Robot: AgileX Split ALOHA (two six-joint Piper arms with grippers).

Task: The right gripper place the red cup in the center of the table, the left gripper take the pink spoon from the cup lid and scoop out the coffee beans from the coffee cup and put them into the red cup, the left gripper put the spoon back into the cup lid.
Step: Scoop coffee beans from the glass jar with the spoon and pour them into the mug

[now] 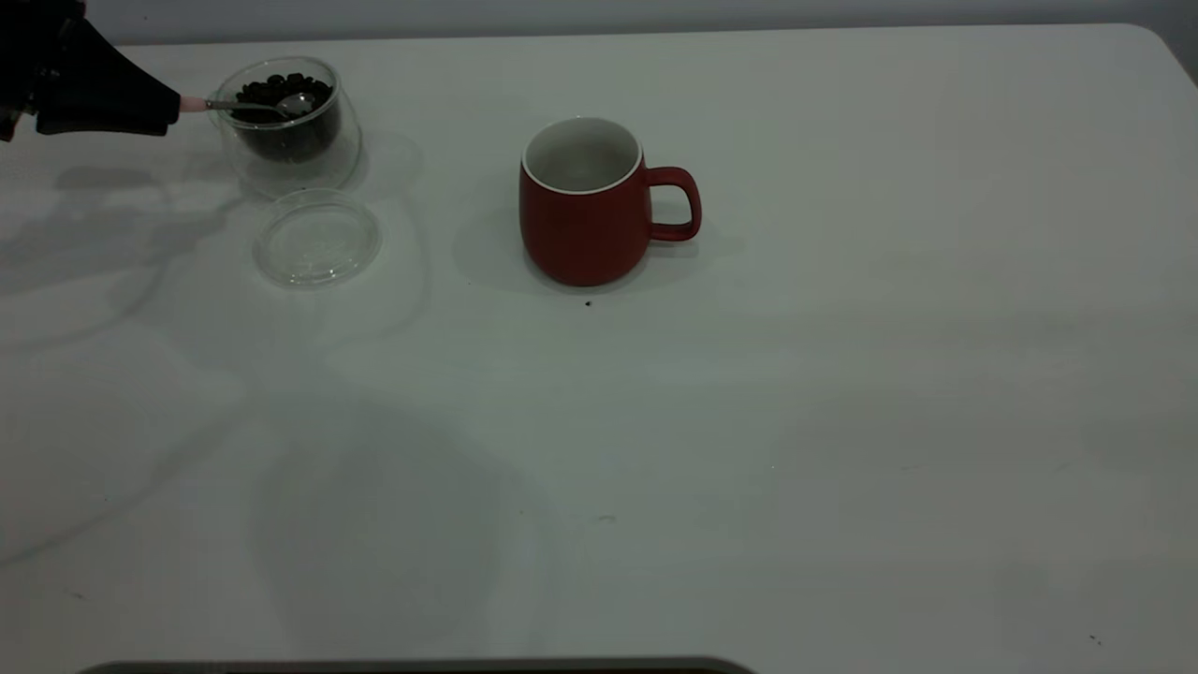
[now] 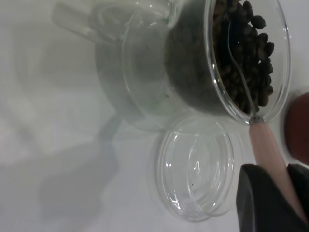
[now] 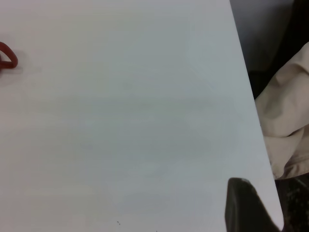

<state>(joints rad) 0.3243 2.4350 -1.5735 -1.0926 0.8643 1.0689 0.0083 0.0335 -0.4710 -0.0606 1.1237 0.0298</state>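
My left gripper [image 1: 173, 108] is at the far left, shut on the pale handle of the pink spoon [image 1: 245, 106]. The spoon's silver bowl lies in the coffee cup [image 1: 281, 173], on the coffee beans [image 1: 276, 90]. The left wrist view shows the handle [image 2: 265, 145] between my left gripper's [image 2: 284, 193] jaws, reaching into the beans [image 2: 246, 53]. The cup lid [image 1: 318, 237] lies flat and empty just in front of the coffee cup. The red cup [image 1: 580, 234] stands upright mid-table, handle to the right, inside bare. My right gripper [image 3: 246, 205] is over the table's right edge, out of the exterior view.
The white table [image 1: 749, 421] carries a few dark specks, one just in front of the red cup. The right wrist view shows the red cup's handle [image 3: 7, 57] far off and a beige cloth [image 3: 289, 121] beyond the table's edge.
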